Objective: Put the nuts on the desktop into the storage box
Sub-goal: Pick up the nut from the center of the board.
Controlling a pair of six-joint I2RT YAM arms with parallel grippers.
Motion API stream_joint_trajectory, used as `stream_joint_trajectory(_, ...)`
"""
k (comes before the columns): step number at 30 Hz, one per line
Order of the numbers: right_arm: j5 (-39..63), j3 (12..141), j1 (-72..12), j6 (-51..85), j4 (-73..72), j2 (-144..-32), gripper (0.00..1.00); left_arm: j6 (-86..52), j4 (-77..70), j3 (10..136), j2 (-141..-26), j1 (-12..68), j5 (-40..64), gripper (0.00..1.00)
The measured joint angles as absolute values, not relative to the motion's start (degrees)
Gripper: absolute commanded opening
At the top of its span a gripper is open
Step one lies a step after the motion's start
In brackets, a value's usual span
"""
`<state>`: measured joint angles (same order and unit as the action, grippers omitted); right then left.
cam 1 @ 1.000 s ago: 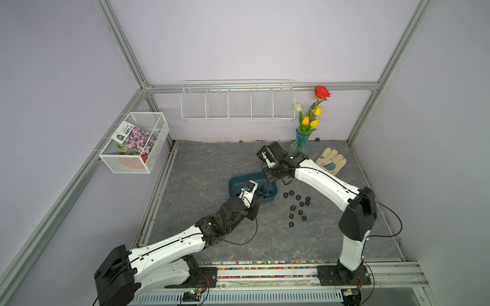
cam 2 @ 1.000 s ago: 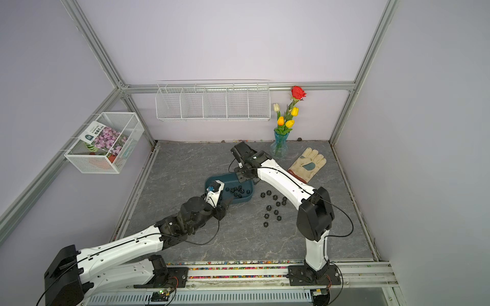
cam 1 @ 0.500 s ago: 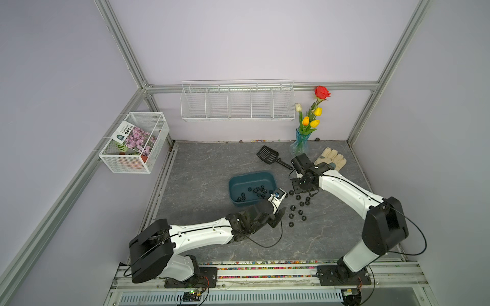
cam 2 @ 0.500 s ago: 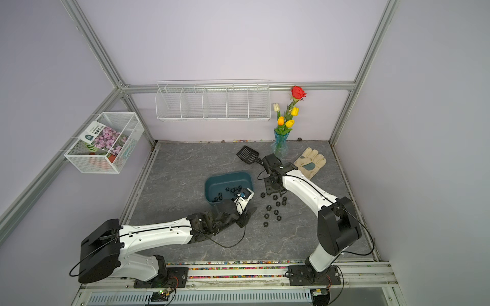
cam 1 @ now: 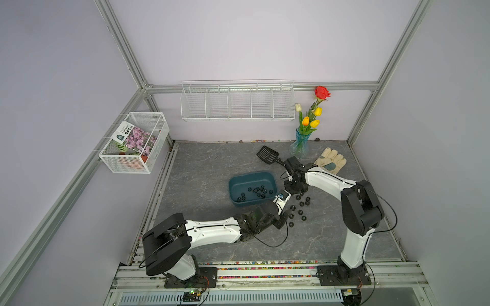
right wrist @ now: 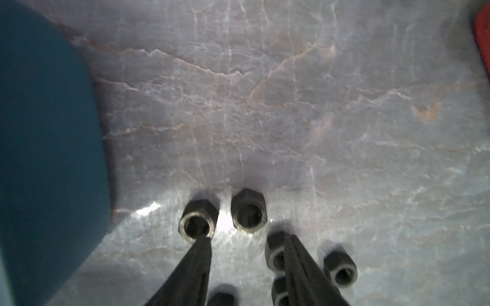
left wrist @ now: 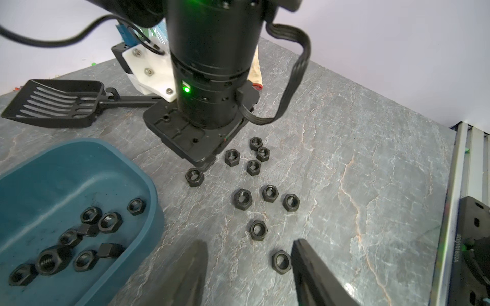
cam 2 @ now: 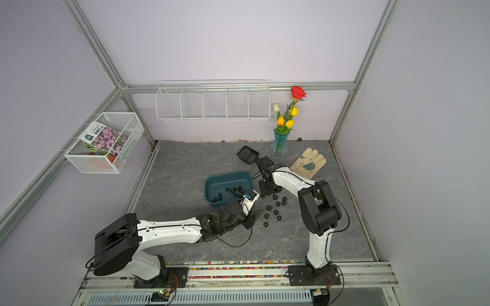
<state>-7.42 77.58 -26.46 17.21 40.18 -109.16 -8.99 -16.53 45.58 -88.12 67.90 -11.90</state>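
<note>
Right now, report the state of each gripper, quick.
Left gripper: open, holding nothing.
Right gripper: open, low among the nuts, gripping none.

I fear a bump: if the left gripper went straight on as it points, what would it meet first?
Likely the nut seen between its open jaws, or the desktop beneath it; depth is unclear.
</note>
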Motion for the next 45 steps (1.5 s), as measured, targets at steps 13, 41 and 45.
stream_joint_trajectory(13, -6.96, 79.07, -24.73, 16.88, 38.52, -112.92, 0.49, -9.41, -17.15, 45.58, -89.47, 67.9, -11.94, 0.56)
stream_joint_trajectory(41, -5.74, 74.98, -24.73, 18.76, 34.44, -112.16, 0.24, -10.28, -17.06, 45.58, -89.91, 67.9, -11.92, 0.56)
stream_joint_trajectory(45, -5.82, 75.11, -24.8, 18.72, 34.61, -112.16, 0.23, -10.31, -16.91, 45.58, -89.91, 67.9, -11.94, 0.56)
